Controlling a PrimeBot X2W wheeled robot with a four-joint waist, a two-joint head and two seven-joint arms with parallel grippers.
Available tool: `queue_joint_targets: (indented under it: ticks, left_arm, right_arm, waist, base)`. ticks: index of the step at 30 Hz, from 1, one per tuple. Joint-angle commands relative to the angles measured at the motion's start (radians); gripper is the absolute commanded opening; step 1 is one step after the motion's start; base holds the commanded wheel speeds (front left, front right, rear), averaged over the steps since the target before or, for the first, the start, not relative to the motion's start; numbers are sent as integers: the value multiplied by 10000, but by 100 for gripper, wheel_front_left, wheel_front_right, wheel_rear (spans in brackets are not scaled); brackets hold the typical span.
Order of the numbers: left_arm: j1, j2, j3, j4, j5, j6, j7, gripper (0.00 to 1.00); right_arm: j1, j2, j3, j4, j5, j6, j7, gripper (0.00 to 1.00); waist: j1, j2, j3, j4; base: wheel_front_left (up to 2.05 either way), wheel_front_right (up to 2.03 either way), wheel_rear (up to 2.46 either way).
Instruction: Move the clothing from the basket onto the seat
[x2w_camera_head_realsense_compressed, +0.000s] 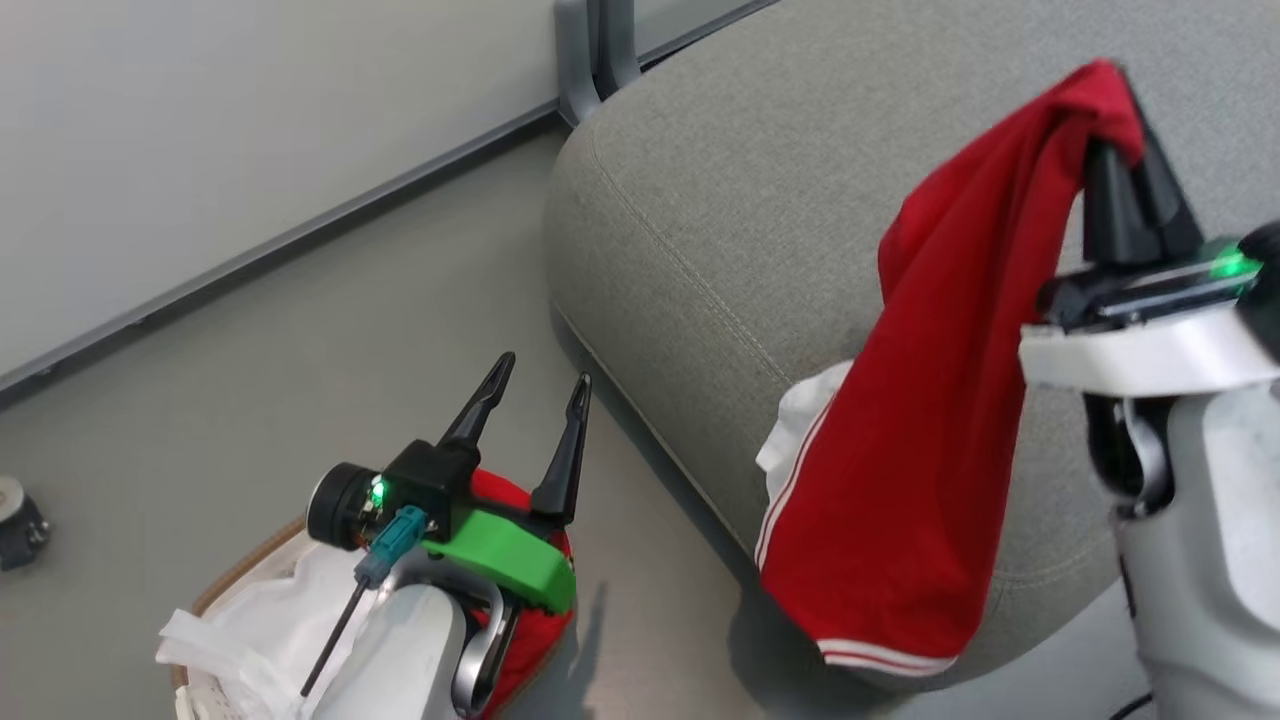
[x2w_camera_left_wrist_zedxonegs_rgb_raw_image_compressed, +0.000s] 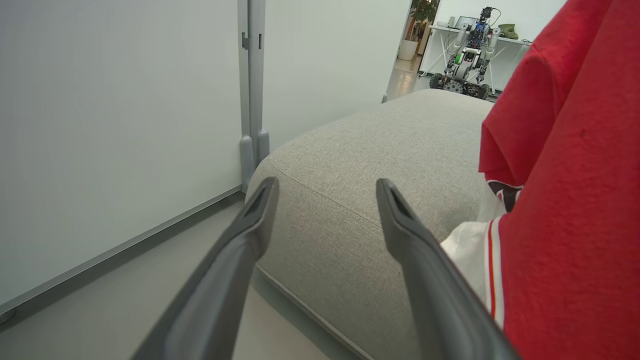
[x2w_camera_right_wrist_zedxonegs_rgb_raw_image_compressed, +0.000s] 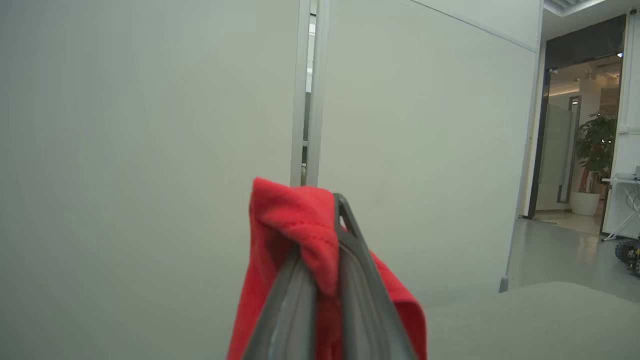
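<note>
The red clothing (x2w_camera_head_realsense_compressed: 930, 420) hangs from my right gripper (x2w_camera_head_realsense_compressed: 1115, 90), which is shut on its top fold above the grey seat (x2w_camera_head_realsense_compressed: 740, 200). Its white panel and striped hem dangle over the seat's front edge. In the right wrist view the red clothing (x2w_camera_right_wrist_zedxonegs_rgb_raw_image_compressed: 295, 225) is pinched between the closed fingers of my right gripper (x2w_camera_right_wrist_zedxonegs_rgb_raw_image_compressed: 330, 210). My left gripper (x2w_camera_head_realsense_compressed: 540, 375) stands open and empty over the basket (x2w_camera_head_realsense_compressed: 240, 570), at the lower left, where more red fabric (x2w_camera_head_realsense_compressed: 530, 620) lies. In the left wrist view, my left gripper (x2w_camera_left_wrist_zedxonegs_rgb_raw_image_compressed: 325, 187) points at the seat (x2w_camera_left_wrist_zedxonegs_rgb_raw_image_compressed: 360, 165), with the clothing (x2w_camera_left_wrist_zedxonegs_rgb_raw_image_compressed: 570, 200) to its right.
A pale partition wall (x2w_camera_head_realsense_compressed: 200, 130) with a grey post (x2w_camera_head_realsense_compressed: 595, 50) stands behind the seat. The white liner (x2w_camera_head_realsense_compressed: 260, 620) spills out of the basket. A small dark wheel (x2w_camera_head_realsense_compressed: 15, 520) sits on the floor at far left. Another wheeled robot (x2w_camera_left_wrist_zedxonegs_rgb_raw_image_compressed: 467, 55) stands far off.
</note>
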Motion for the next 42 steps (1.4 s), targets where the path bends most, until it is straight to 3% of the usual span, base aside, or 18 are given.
queue_joint_targets:
  ticks: [1, 11, 19, 27, 36, 37, 38, 42]
  left_arm:
    - [-256, 202, -114, -105, -15, -29, 9, 100]
    - [-993, 909, -958, -421, -323, -32, 7, 100]
    - [-1572, 1361, -1422, -675, -496, -33, 9, 100]
    - [-2006, 1409, -1726, -742, -606, -34, 9, 100]
    - [-2110, 1202, -2117, -802, -685, -34, 8, 100]
    - [-2078, 1176, -2109, -772, -699, -34, 9, 100]
    - [-2023, 1140, -2099, -734, -724, -34, 9, 100]
    - [-1766, 1033, -2030, -569, -803, -35, 9, 100]
  right_arm:
    - [-719, -320, 5, 82, -260, -10, -22, 0]
    - [-5474, -2096, -514, 1893, -1496, -10, -22, 0]
    - [-7547, -2631, -1100, 4224, -2546, -10, -16, 0]
    - [-6367, -2085, -2075, 6731, -3367, -12, -20, 0]
    - [-3723, -1287, -3621, 7611, -3840, -12, -21, 0]
    - [-3469, -1202, -3659, 7650, -3874, -12, -22, 36]
    - [-3206, -1126, -3779, 7602, -3874, -12, -22, 100]
    - [-2347, -711, -3966, 7259, -3722, -12, -21, 100]
  waist:
    - [0, -1, 747, 24]
    - [0, -1, 2086, 935]
    - [0, -1, 3130, 1588]
    - [0, -1, 3638, 1898]
    - [0, -1, 3377, 1866]
    - [0, -1, 3316, 1844]
    - [0, -1, 3229, 1814]
    - [0, -1, 2850, 1689]
  base:
    - [0, 0, 0]
    - [0, 0, 0]
    - [0, 0, 0]
    - [0, 0, 0]
    - [0, 0, 0]
    - [0, 0, 0]
    - [0, 0, 0]
    - [0, 0, 0]
